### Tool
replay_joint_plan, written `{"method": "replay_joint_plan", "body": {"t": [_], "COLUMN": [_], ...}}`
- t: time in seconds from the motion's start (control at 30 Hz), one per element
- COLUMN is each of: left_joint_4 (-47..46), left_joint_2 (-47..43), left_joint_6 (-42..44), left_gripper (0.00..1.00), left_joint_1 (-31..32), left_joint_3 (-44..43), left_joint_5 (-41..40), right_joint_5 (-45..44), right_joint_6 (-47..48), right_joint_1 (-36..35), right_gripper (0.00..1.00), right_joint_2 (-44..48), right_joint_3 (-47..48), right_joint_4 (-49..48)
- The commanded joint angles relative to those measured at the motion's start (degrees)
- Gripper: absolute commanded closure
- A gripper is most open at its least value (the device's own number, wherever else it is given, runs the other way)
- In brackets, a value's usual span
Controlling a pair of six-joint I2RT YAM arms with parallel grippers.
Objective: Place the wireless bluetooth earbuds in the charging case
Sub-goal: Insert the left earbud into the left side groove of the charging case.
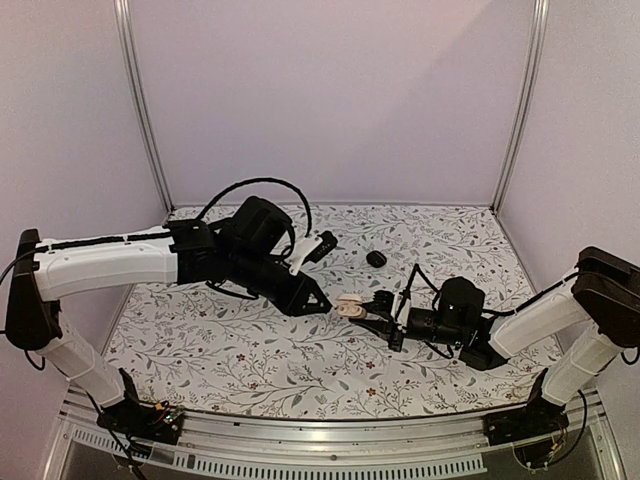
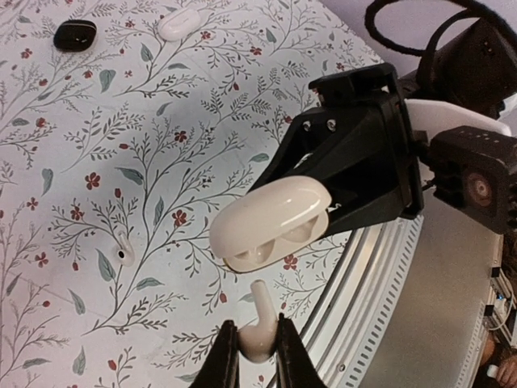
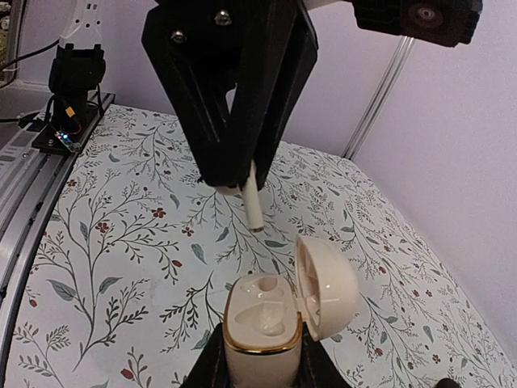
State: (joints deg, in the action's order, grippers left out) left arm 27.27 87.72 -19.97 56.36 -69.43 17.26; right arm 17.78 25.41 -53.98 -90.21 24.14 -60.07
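My left gripper (image 2: 258,346) is shut on a white earbud (image 2: 262,301), pinching its bulb with the stem pointing at the open white charging case (image 2: 271,226). My right gripper (image 3: 260,365) is shut on that case (image 3: 260,327) and holds it above the table, lid (image 3: 325,293) flipped open, both wells looking empty. In the right wrist view the earbud's stem (image 3: 254,202) hangs just short of the case, under the left gripper (image 3: 238,182). From above, the left gripper (image 1: 322,303), case (image 1: 349,307) and right gripper (image 1: 375,312) meet mid-table. A second white earbud (image 2: 123,252) lies on the table. No black earbuds show.
A closed black case (image 1: 376,258) lies on the floral tablecloth behind the grippers; it also shows in the left wrist view (image 2: 74,35) beside a closed white case (image 2: 182,23). The metal rail of the table's near edge (image 2: 380,323) runs below the right gripper.
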Motion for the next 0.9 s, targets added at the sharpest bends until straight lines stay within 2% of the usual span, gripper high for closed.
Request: {"method": "replay_joint_plan", "body": {"t": [0.0,0.87], "left_joint_4": [-0.22,0.24], "left_joint_2": [-2.07,0.36], "left_joint_6": [-0.51,-1.25], "left_gripper": [0.96,0.96], "left_joint_1": [-1.05,-1.44], "left_joint_3": [0.92,-1.59], "left_joint_5": [-0.37,1.75], "right_joint_5": [-0.86,-0.28], "right_joint_6": [0.60,0.22], "right_joint_1": [-0.36,-1.22], "right_gripper": [1.00,1.00], "right_joint_2": [-0.40,-0.14], "right_joint_3": [0.65,0.91], "right_joint_4": [-1.16,-1.71]}}
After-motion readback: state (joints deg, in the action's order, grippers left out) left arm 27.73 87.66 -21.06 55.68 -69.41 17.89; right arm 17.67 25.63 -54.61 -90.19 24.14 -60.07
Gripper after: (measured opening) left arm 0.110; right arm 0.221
